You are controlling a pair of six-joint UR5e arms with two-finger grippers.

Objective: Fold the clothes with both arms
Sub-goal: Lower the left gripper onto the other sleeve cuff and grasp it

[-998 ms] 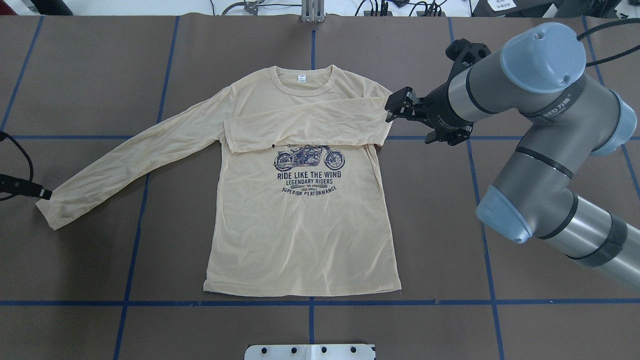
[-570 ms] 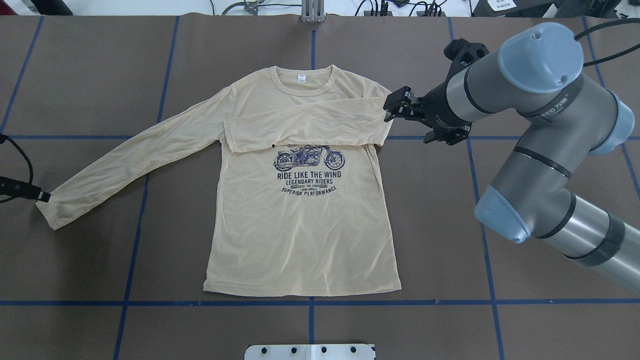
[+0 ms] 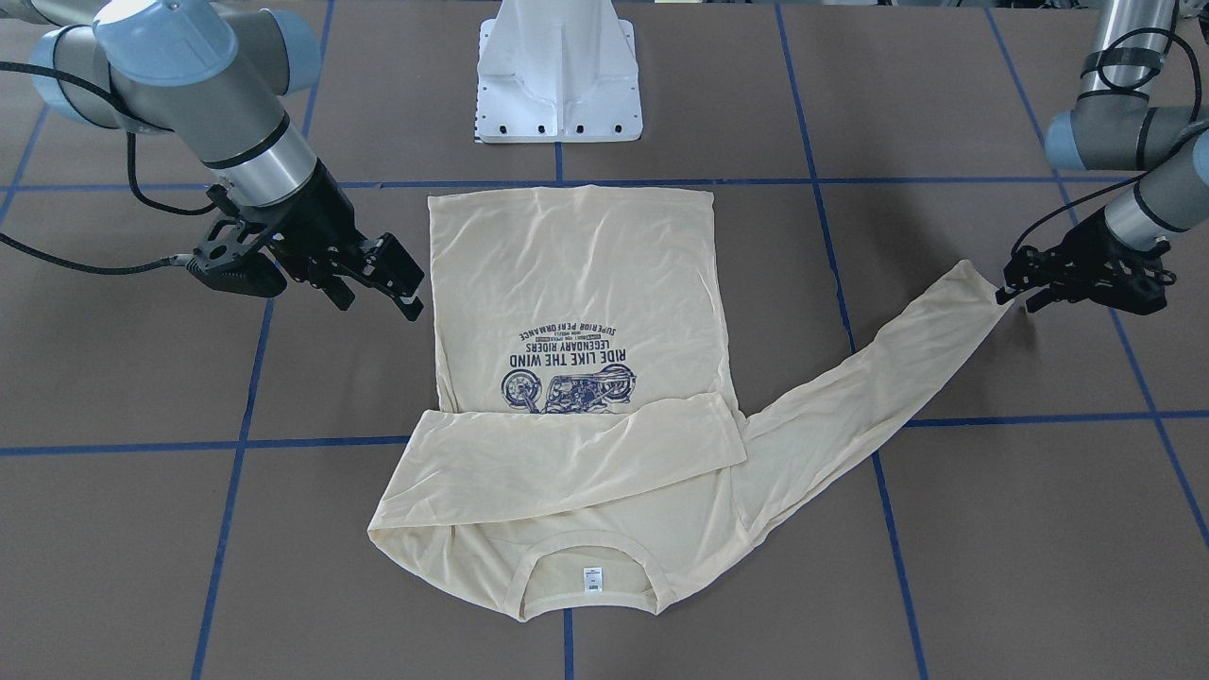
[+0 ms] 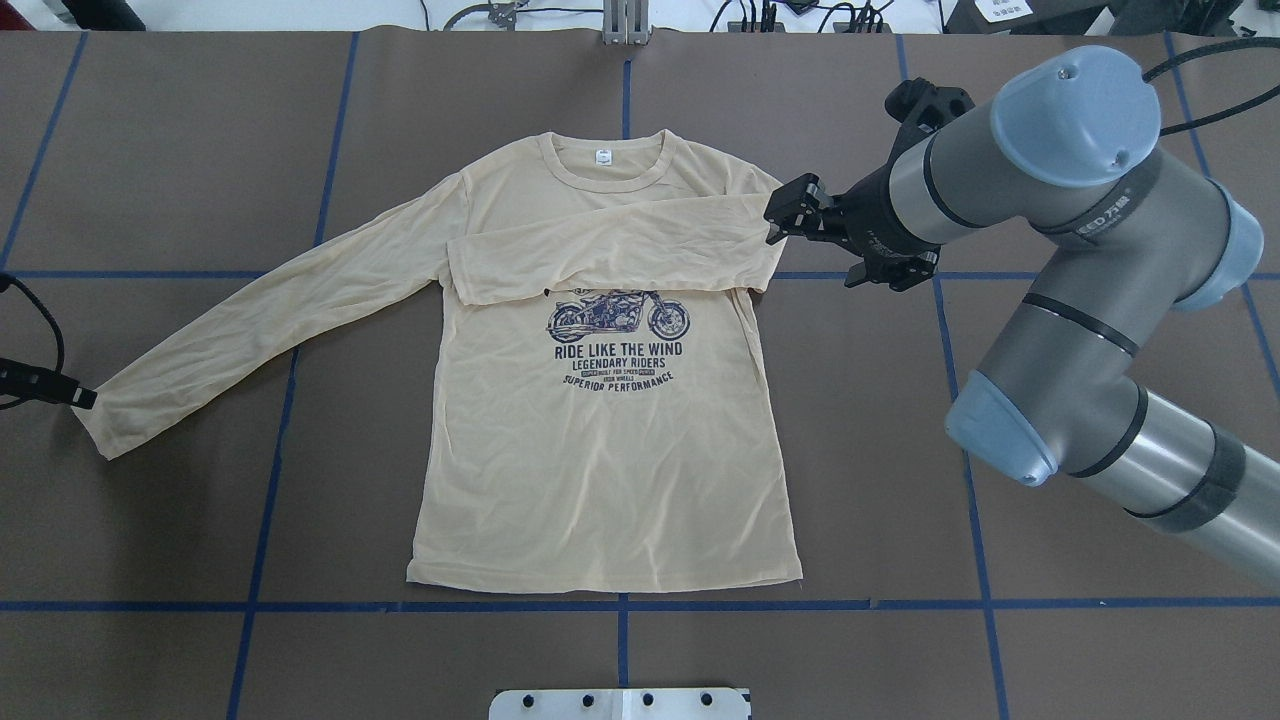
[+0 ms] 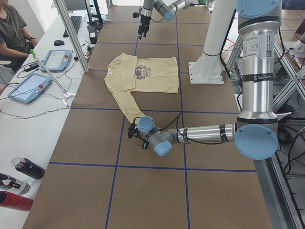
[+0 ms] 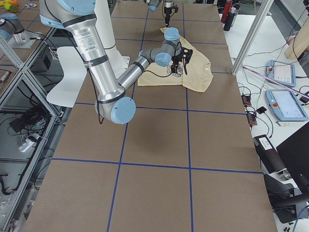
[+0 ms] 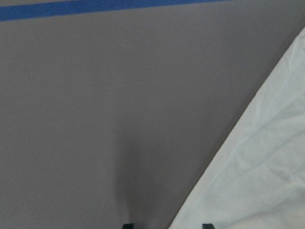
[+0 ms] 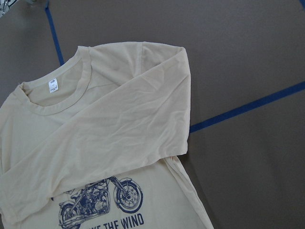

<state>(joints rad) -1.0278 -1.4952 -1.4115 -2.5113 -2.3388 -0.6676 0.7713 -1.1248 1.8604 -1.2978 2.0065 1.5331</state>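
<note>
The cream-yellow shirt point(image 4: 600, 470) lies flat and print up on the brown table, collar at the far side. It also shows in the front-facing view point(image 3: 576, 274). One sleeve is folded across the chest point(image 4: 610, 250). The other sleeve point(image 4: 270, 310) stretches out to the left. My left gripper point(image 4: 88, 398) sits low at that sleeve's cuff point(image 3: 982, 283). In the left wrist view its fingertips point(image 7: 206, 225) stand apart, straddling the cloth edge. My right gripper point(image 4: 785, 215) is open and empty, raised beside the folded shoulder point(image 3: 401, 283).
The white pedestal base point(image 3: 557, 85) stands at the robot's side of the table, near the shirt's hem. Blue tape lines point(image 4: 620, 605) grid the surface. An operators' desk with tablets point(image 5: 38, 76) and a seated person run along the far edge.
My left gripper has crept slightly along the cuff end of the outstretched sleeve. My right gripper has barely moved. The shirt keeps its shape.
</note>
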